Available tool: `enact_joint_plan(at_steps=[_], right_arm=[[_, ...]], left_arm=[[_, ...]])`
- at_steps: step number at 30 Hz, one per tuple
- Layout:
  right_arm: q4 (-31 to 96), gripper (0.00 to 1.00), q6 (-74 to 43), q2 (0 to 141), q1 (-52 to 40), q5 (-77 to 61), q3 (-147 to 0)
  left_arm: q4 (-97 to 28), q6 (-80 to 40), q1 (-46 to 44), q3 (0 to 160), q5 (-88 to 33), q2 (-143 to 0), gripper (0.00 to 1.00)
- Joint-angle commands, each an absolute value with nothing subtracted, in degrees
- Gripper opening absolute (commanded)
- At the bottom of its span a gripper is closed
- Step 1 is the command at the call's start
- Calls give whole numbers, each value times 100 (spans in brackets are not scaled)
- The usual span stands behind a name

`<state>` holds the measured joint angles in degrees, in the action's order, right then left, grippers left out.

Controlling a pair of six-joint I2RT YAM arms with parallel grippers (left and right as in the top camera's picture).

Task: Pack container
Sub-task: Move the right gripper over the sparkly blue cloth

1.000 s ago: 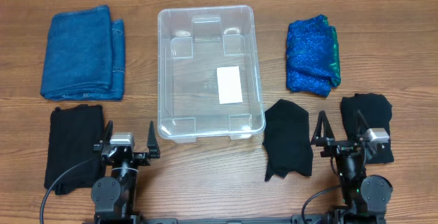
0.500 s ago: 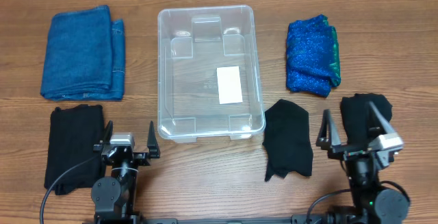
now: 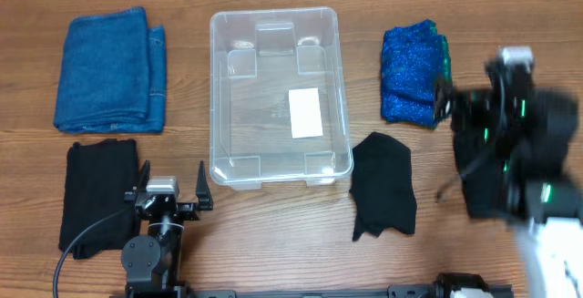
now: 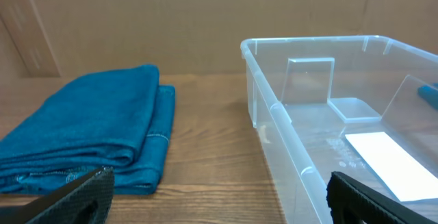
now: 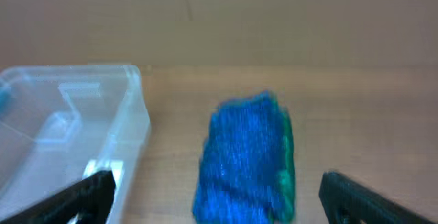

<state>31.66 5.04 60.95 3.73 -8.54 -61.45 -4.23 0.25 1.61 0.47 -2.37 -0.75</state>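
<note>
Moved: right hand (image 5: 215, 183) has swung away from the front edge, now blurred overhead, right of the container (image 3: 212, 88) beside the sparkly blue cloth (image 3: 412, 75).
Right hand: spread wide, holding nothing.
Left hand (image 3: 173, 172): spread, at the container's front-left corner.
Container: upright on the tabletop (image 3: 273, 234).
</note>
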Motion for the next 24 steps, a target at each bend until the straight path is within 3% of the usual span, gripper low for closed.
enact_joint_plan(at_steps=[1, 6, 15, 24], right_arm=[[4351, 100, 928, 7566, 556, -779, -7867], [5343, 100, 919, 9098, 604, -777, -9325], [4637, 100, 1330, 10130, 937, -624, -9345], [4405, 100, 1354, 10958, 1765, -2709, -9345]], left_arm=[[-425, 132, 196, 27, -237, -36, 100], [-425, 132, 196, 27, -237, -36, 100], [-425, 132, 196, 27, -237, -36, 100], [-425, 132, 196, 27, -237, -36, 100]])
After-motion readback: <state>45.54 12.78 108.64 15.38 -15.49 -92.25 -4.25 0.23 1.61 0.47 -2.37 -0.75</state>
